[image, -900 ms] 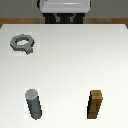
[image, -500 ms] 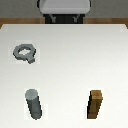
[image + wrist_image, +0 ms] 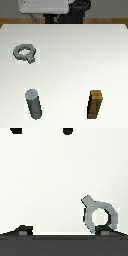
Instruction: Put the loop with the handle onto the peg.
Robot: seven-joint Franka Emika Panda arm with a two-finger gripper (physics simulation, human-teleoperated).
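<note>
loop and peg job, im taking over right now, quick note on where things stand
Hand: not visible in the exterior view; the wrist view shows both finger pads at its bottom corners, wide apart, so it is open. It holds nothing visible.
Loop with the handle: flat on the white table, on the exterior view's left, also seen in the wrist view.
Peg: upright, nearer the camera than the loop; brown block stands to its right.
Done: nothing. Left: grasp the loop, set it over the peg.

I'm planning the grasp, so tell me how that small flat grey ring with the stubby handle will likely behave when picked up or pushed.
The small flat grey metal-looking ring with a stubby handle lies flat on the white table, so a push would probably slide it, not roll it. It looks rigid, likely keeping its shape when gripped. Being thin, it may be awkward to pinch from above; the handle seems the easier hold.
</note>
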